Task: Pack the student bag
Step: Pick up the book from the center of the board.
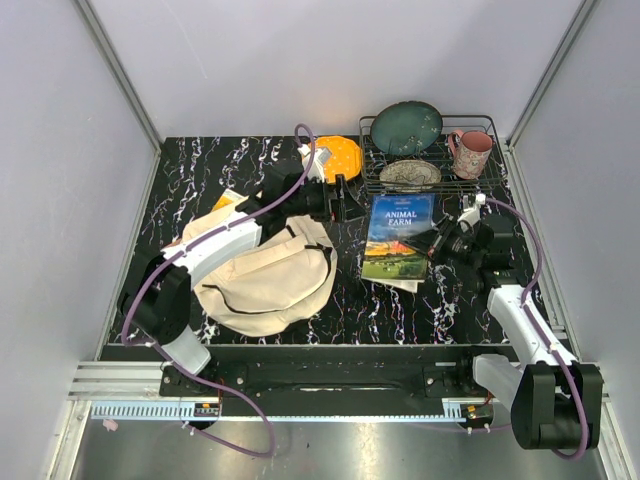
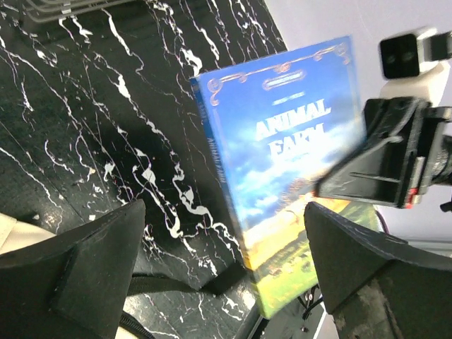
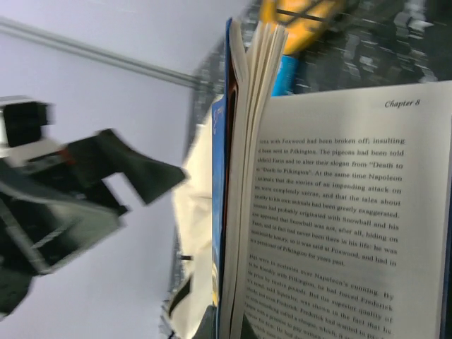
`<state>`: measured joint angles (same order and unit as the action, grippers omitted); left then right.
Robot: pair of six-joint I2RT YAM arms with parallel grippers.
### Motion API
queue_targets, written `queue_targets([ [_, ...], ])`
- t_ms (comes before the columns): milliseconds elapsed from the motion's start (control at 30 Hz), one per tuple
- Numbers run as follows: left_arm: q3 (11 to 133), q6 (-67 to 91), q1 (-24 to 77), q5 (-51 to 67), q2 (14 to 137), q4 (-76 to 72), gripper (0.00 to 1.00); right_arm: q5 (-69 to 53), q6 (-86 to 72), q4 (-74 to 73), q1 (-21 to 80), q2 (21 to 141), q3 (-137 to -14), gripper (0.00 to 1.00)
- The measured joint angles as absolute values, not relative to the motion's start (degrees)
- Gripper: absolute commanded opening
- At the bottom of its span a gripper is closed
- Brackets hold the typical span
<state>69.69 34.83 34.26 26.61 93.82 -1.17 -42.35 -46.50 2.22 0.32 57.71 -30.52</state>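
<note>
**Both arms meet at the book**

The left arm stretches over the soft cream fabric backpack [image 1: 270, 285], which lies slumped at the near left of the marbled table [image 1: 200, 190]. The left gripper [image 1: 343, 203] gapes wide and holds nothing. The right gripper [image 1: 440, 241] pinches the right edge of the glossy paperback book [image 1: 398, 232], its pages fanned.

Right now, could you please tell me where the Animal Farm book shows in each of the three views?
Top external: Animal Farm book right of centre, cover up.
Left wrist: the book centre-right, blue cover toward the camera.
Right wrist: the book fills the right half, open at Chapter 8.
Shared landmark: the black marbled table.
</note>
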Motion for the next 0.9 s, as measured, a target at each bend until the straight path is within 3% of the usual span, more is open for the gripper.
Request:
queue_targets([
  [267,66.9,35.6,34.2,29.3,93.5,-2.7,0.99,-54.4,-52.0,15.8,0.7,57.8,-30.5,0.0],
  [567,66.2,38.7,34.5,33.6,93.5,-11.9,0.97,-59.8,-55.3,24.6,6.3,62.0,-30.7,0.0],
  [667,65.7,40.1,34.6,35.4,93.5,-15.1,0.74,-60.2,-55.5,26.3,8.8,63.8,-30.8,0.0],
  [700,65.4,40.4,34.6,35.8,93.5,-16.1,0.59,-60.2,-55.7,26.9,9.4,64.5,-30.8,0.0],
  [767,65.0,40.7,34.6,36.2,93.4,-16.8,0.41,-60.3,-55.9,27.6,9.8,65.3,-30.8,0.0],
  [800,64.9,40.5,34.6,36.4,93.4,-16.9,0.29,-60.4,-55.9,27.9,9.8,65.6,-30.8,0.0],
  [833,64.8,40.6,34.3,36.5,93.4,-17.0,0.03,-60.6,-55.8,28.1,9.8,65.9,-30.8,0.0],
  [900,64.7,40.9,34.1,37.3,92.9,-17.1,0.0,-60.7,-55.8,28.0,9.8,66.7,-30.8,0.0],
])
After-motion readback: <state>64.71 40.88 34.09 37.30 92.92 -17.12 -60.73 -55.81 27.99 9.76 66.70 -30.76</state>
